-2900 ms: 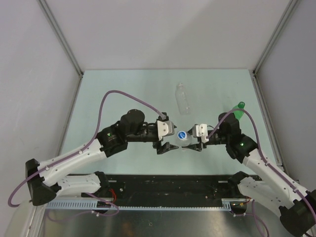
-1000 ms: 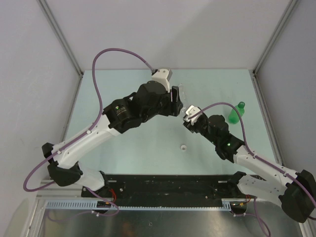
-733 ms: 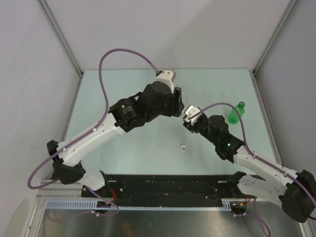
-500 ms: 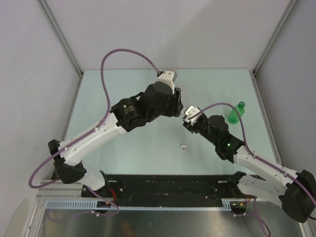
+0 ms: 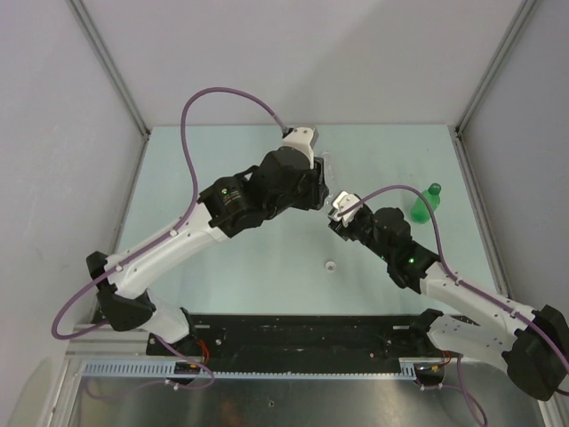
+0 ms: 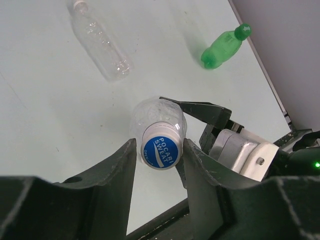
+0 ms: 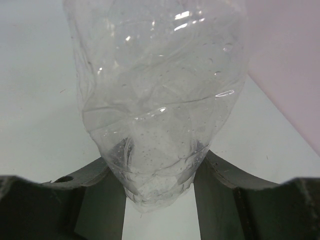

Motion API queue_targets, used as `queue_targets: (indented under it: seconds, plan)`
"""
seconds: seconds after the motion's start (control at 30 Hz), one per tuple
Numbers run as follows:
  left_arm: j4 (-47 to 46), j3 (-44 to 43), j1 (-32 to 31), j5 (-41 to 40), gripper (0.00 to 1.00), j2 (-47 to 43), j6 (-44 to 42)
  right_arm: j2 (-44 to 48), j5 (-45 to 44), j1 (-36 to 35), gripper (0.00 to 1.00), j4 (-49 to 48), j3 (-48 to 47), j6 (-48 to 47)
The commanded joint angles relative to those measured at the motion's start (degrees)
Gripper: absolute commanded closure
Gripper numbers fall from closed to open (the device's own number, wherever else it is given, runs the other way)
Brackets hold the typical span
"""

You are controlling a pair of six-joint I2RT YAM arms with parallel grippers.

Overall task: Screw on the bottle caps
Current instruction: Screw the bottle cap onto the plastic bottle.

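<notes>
top view: held bottle [image 6: 159, 125] hidden under left arm [image 5: 267, 191] | right wrist: same bottle cut off by top edge | white speck [image 5: 329, 264]: too small to identify

Robot lab test cell, not a home or a shop. Pale green table [image 5: 222, 267] boxed in on three sides by plain grey panels [image 5: 293, 53], with aluminium posts [image 5: 107, 62] running to the back corners. Two white-and-black robot arms, left arm [image 5: 169, 245] and right arm [image 5: 462, 294], are mounted on a black base plate [image 5: 302, 334] at the near edge. Purple cables [image 5: 222, 93] loop off them, and green status lights [image 5: 412, 261] glow on the joints. A slotted white cable duct [image 5: 267, 366] runs along the front over a bare metal sheet [image 5: 293, 405]. Even, flat lighting throughout, and every surface is plain and purpose-built.
</notes>
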State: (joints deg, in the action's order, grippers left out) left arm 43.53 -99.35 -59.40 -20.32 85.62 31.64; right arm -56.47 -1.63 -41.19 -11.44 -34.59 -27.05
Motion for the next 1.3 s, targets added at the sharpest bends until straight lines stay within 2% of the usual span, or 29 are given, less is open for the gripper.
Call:
queue_targets:
  seconds: [0.0,0.2,0.3,0.5,0.8,0.97,1.27]
  plan:
    - [-0.81,-2.84,-0.33,0.06,0.53,-0.81,1.13,-0.31,0.54,-0.3,1.0,-2.24,-0.22,-0.51]
    - [-0.81,-2.82,-0.28,0.9,0.57,-0.73,0.6,-0.64,0.65,-0.37,1.0,-2.12,-0.22,-0.59]
    - [-0.76,-2.76,-0.27,0.97,0.65,-0.54,0.53,-0.52,0.71,-0.32,1.0,-2.03,-0.22,-0.51]
    - [-0.81,-2.65,-0.31,0.56,0.76,-0.35,-0.1,-0.44,0.86,-0.32,1.0,-1.85,-0.22,-0.59]
    - [-0.93,-0.23,-0.28,5.28,0.99,0.62,-10.11,1.23,8.66,0.67,1.0,0.05,-1.11,0.8]
    - [-0.97,3.02,-0.29,11.94,1.0,0.36,-17.09,2.59,16.44,3.05,1.0,2.0,-1.77,1.44]
    - [-3.46,6.78,-0.22,20.54,1.0,-0.35,-24.64,3.6,30.46,7.84,1.0,1.46,-2.06,2.54]
